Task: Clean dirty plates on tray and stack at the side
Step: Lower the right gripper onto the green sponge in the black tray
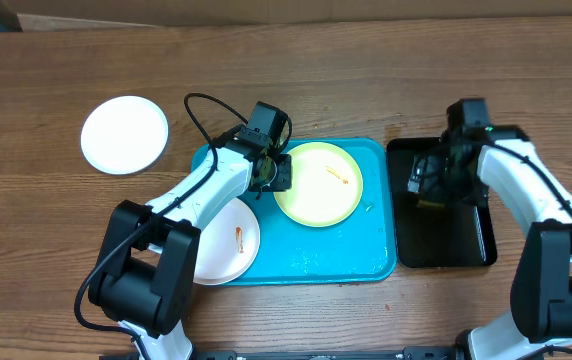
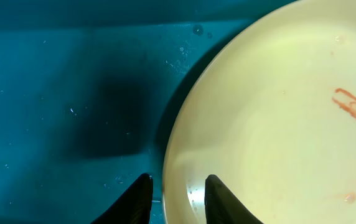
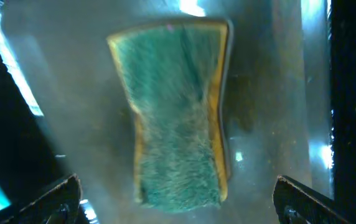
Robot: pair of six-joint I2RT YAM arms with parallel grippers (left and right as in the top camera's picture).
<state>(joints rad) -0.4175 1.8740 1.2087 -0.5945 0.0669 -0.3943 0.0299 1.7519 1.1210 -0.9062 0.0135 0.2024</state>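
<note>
Left arm is stretched forward across the blue tray (image 1: 336,255) with the wrist tipped down. The left gripper (image 1: 271,172) sits low at the left rim of the yellow-green plate (image 1: 321,185). In the wrist view we see its fingers (image 2: 139,200) straddling that rim, one on the tray side and one over the plate, with a narrow gap. Honestly can't tell if they're pinching it.

That plate sits in the tray's far half and has red streaks on it. The smeared white plate (image 1: 231,245) lies at the tray's near left corner, partly under the arm. The other white plate (image 1: 124,134) is out on the bench (image 1: 366,60), left of the tray.

Right arm reaches over the black tray (image 1: 446,245). The right gripper (image 1: 431,185) is spread wide over the green sponge (image 3: 175,112), fingers clear of it on both sides.
</note>
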